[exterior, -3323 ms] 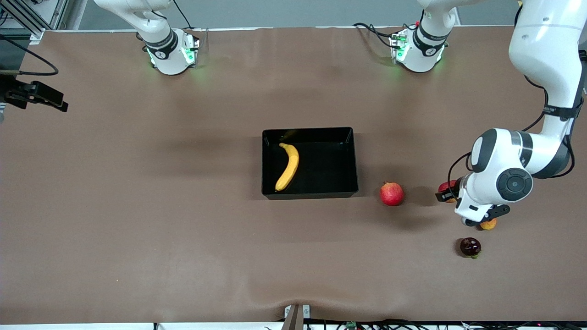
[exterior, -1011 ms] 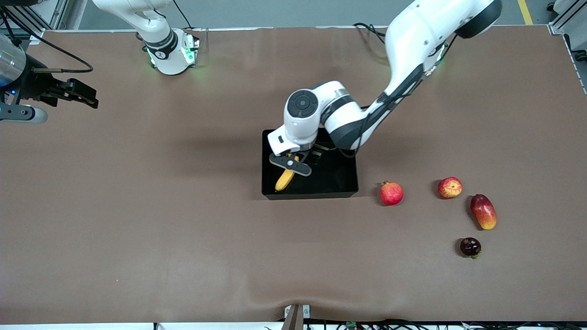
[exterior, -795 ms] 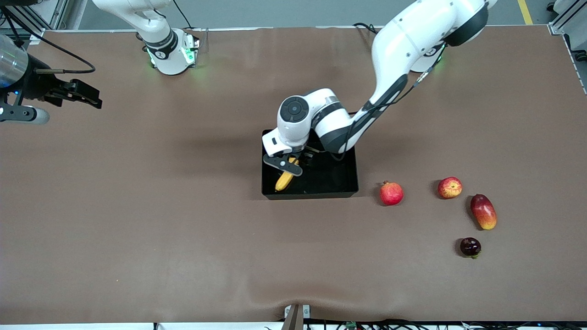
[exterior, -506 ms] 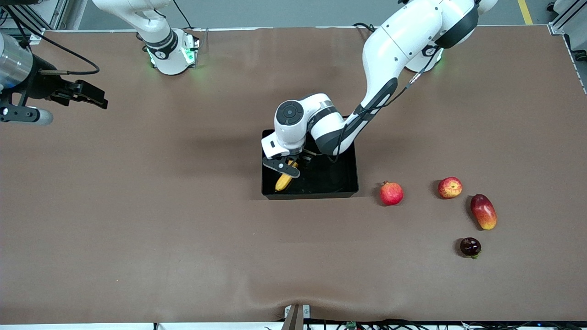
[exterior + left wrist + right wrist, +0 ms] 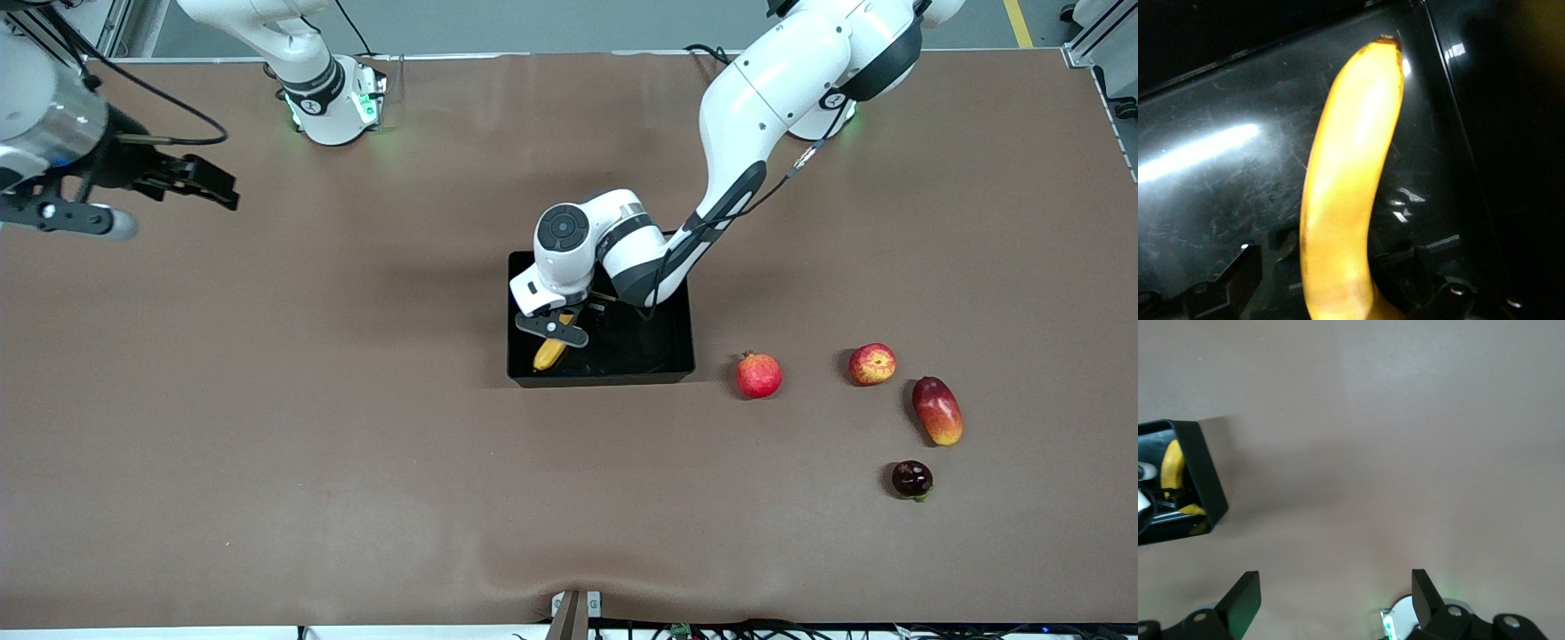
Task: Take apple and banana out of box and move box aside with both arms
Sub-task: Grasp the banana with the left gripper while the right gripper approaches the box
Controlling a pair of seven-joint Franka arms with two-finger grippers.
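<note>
The yellow banana (image 5: 548, 354) lies in the black box (image 5: 605, 377) near the middle of the table. My left gripper (image 5: 560, 331) is down in the box, open, with one finger on each side of the banana (image 5: 1345, 200) and not touching it; one finger (image 5: 1245, 267) shows over the box floor (image 5: 1218, 187). The red-and-yellow apple (image 5: 871, 364) sits on the table toward the left arm's end. My right gripper (image 5: 191, 178) is open and empty, up over the right arm's end of the table. The right wrist view shows the gripper (image 5: 1335, 587), the box (image 5: 1205, 480) and the banana (image 5: 1170, 463).
A red pomegranate (image 5: 758, 375) lies between the box and the apple. A red-orange mango (image 5: 937, 410) lies beside the apple, and a small dark fruit (image 5: 911, 478) lies nearer the camera than the mango.
My left arm left the apple and mango, swung to the box and settled its open fingers around the banana. My right gripper moved a little toward the table's middle.
</note>
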